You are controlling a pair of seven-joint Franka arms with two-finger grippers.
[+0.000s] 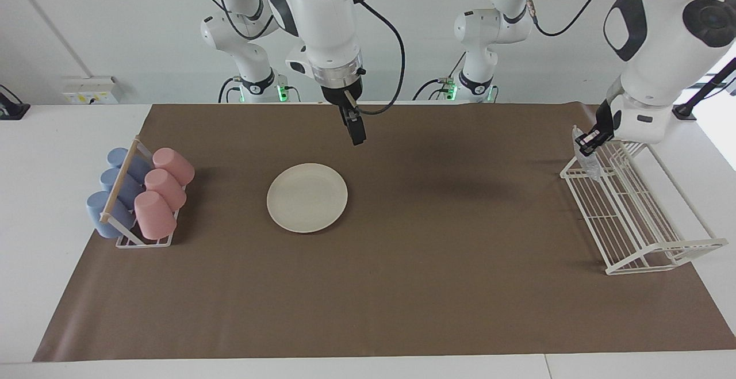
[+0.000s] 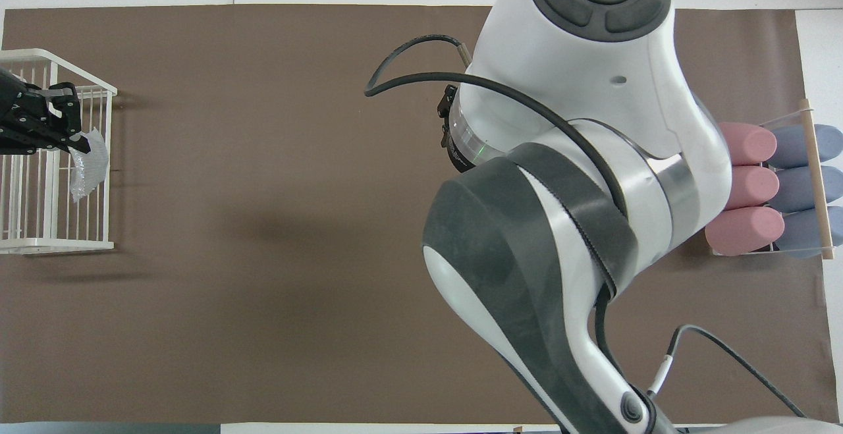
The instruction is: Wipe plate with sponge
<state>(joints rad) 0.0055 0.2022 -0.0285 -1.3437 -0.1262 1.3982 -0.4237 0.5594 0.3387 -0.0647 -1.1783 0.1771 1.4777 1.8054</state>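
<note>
Plate (image 1: 307,197) lies on brown mat (image 1: 402,287) over white table (image 1: 34,224) | left gripper (image 1: 587,142) pinches sponge (image 2: 89,164) above wire rack (image 1: 632,218) | right gripper (image 1: 357,133) spread wide, above mat | white wall (image 1: 115,34)

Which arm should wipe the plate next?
Left. Its gripper is shut on the sponge, up over the wire rack. The right gripper hangs empty near the plate.

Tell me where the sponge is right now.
The sponge hangs from the shut left gripper over the white wire rack, at the left arm's end of the table.
</note>
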